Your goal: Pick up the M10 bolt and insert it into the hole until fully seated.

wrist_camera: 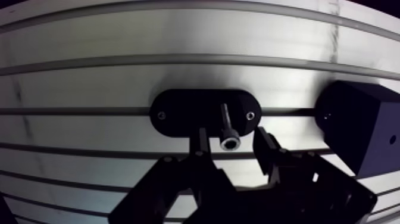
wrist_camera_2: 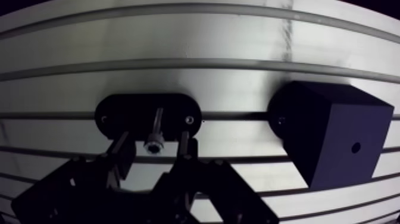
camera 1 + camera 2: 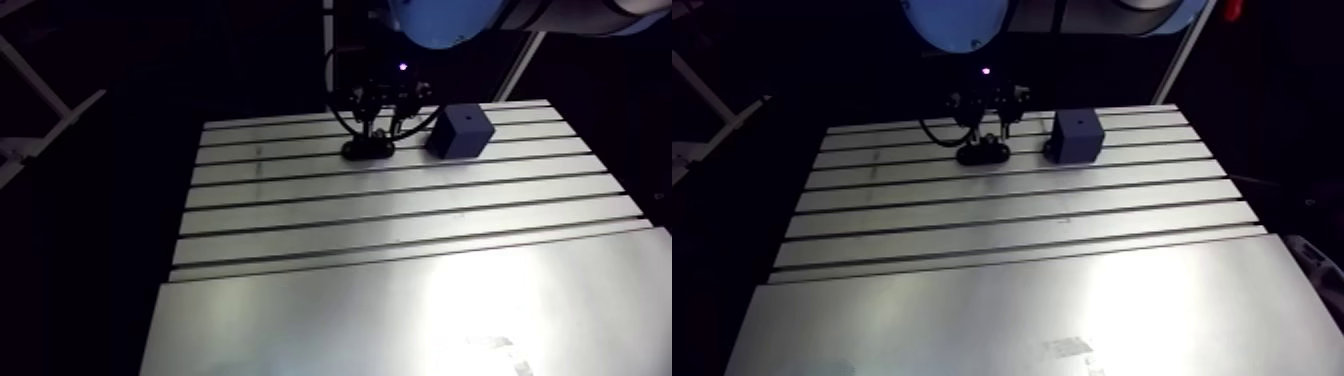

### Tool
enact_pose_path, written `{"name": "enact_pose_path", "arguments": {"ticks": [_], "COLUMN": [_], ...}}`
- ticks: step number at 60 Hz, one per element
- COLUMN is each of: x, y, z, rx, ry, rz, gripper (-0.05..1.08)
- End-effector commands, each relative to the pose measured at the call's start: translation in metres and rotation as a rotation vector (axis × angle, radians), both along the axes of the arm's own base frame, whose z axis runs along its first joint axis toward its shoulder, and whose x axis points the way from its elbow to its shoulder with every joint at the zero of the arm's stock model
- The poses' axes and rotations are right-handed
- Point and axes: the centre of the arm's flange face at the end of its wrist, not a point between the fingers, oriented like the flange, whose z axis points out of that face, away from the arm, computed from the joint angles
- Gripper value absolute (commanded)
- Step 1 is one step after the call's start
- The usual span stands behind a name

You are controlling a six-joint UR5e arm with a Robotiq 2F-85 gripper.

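Slotted aluminium surface (image 1: 178,77), brightly lit nearby, room beyond dim. Black oval holder (image 1: 178,113) sat across one slot. Bolt (image 1: 227,128) stood upright in its middle, socket head uppermost. Dark block (image 2: 333,134) stood on the surface beside the holder, near but apart, with a small hole (image 2: 355,147) in its upper face. Pincer (image 1: 231,134) hung low over the holder, open: one finger on each side of the bolt head, with a slim gap showing on both sides in the wrist view, so no contact as far as could be seen. Bolt not yet lifted from the holder and block hole empty. Judged the step in hand to be the grasp, task barely begun. Next move likely called for closing squarely on the head or upper shank, then a straight lift so the shank clears the holder without tilting. After that, a short carry sideways to the block, with the shank kept vertical and centred over the hole before descent. A skewed grip risked jamming at the hole's mouth.
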Motion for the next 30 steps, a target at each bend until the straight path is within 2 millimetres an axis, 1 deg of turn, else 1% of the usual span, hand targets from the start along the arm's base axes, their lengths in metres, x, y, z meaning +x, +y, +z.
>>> {"name": "enact_pose_path", "arguments": {"ticks": [1, 18, 30], "x": [-0.0002, -0.0007, -0.0022], "y": [-0.0004, -0.0008, -0.0010], "z": [0.0005, 0.0000, 0.0019], "rx": [0.000, -0.005, -0.008], "ry": [0.000, -0.001, 0.004], "rz": [0.000, 0.000, 0.000], "gripper": [0.54, 0.57, 0.63]}}
